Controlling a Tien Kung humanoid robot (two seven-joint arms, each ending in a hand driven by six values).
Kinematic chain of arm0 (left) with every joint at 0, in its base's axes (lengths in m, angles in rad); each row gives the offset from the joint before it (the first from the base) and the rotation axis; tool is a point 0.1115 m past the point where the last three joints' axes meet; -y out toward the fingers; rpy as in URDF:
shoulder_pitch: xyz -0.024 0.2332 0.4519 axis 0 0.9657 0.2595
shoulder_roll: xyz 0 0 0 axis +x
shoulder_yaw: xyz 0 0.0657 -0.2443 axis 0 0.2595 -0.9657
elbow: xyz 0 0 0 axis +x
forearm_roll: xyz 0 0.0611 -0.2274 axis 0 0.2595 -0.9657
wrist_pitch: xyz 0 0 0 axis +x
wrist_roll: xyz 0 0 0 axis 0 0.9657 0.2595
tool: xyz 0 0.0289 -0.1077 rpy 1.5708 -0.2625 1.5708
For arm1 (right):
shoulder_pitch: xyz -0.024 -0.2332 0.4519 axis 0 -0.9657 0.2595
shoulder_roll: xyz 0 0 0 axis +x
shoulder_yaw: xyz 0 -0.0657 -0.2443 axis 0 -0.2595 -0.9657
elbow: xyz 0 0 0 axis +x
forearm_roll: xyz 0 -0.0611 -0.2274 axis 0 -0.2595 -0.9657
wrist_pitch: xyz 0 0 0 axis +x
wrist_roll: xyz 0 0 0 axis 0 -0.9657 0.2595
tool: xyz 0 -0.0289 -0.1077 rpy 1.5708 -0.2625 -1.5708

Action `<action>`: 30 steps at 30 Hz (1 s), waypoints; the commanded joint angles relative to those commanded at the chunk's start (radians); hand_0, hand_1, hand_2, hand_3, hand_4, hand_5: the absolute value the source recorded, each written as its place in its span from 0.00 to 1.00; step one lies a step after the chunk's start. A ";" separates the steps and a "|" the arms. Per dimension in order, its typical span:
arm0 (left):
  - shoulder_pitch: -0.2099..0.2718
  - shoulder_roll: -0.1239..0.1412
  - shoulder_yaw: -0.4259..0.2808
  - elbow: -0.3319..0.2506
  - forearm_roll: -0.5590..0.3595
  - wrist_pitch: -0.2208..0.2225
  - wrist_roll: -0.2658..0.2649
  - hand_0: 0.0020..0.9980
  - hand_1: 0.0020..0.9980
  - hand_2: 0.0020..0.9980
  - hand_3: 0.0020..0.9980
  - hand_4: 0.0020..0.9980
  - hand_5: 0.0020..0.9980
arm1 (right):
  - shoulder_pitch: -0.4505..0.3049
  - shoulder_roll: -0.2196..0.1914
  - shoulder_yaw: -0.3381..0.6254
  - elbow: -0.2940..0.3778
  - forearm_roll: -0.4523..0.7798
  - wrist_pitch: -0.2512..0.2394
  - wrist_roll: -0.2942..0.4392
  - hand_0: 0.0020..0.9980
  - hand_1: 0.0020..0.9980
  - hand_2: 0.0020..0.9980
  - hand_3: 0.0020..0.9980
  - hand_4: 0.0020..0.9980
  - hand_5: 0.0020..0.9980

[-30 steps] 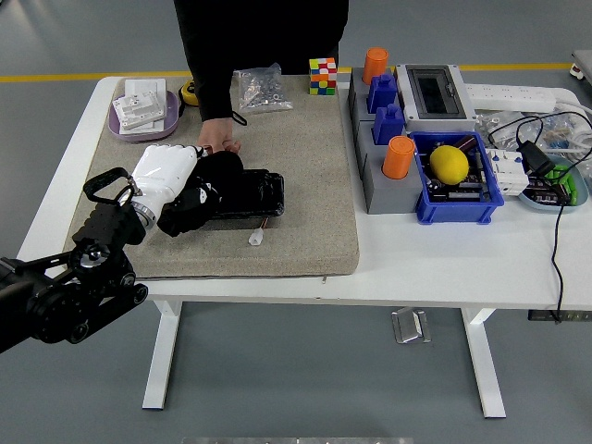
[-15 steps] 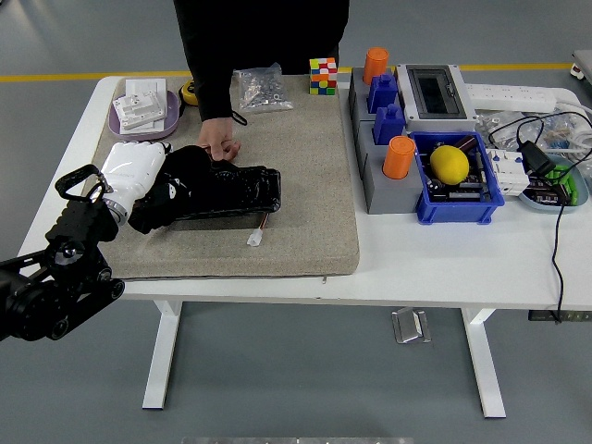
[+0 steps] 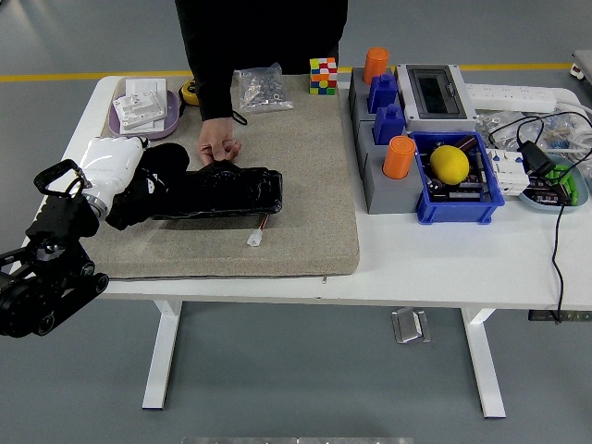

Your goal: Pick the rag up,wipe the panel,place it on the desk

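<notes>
One left hand (image 3: 125,180) grips the rag (image 3: 153,190) against the panel (image 3: 231,192).

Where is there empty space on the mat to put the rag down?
The mat is bare between the black panel and the grey blocks, and along its front edge. The left side is crowded: the left hand, a person's hand and a purple tray.

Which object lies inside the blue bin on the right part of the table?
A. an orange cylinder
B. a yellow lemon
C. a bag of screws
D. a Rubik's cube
B: the yellow lemon rests inside the blue bin, while the Rubik's cube and the bag of screws sit on the mat, and the orange cylinder stands just left of the bin.
</notes>
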 joint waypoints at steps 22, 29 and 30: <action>0.074 -0.003 -0.171 0.071 0.011 0.025 -0.034 0.22 0.14 0.53 0.43 0.37 0.00 | 0.001 0.001 -0.006 0.000 0.015 0.000 0.001 0.75 0.68 0.71 0.60 0.95 0.59; 0.087 -0.016 -0.181 0.113 0.004 0.038 -0.051 0.22 0.17 0.53 0.44 0.37 0.00 | 0.002 -0.001 -0.005 0.000 0.013 0.000 -0.004 0.75 0.68 0.71 0.60 0.95 0.59; 0.088 -0.017 -0.181 0.119 -0.003 0.038 -0.054 0.22 0.17 0.53 0.44 0.37 0.00 | 0.002 -0.002 -0.006 0.000 0.013 0.000 -0.004 0.75 0.68 0.71 0.60 0.95 0.59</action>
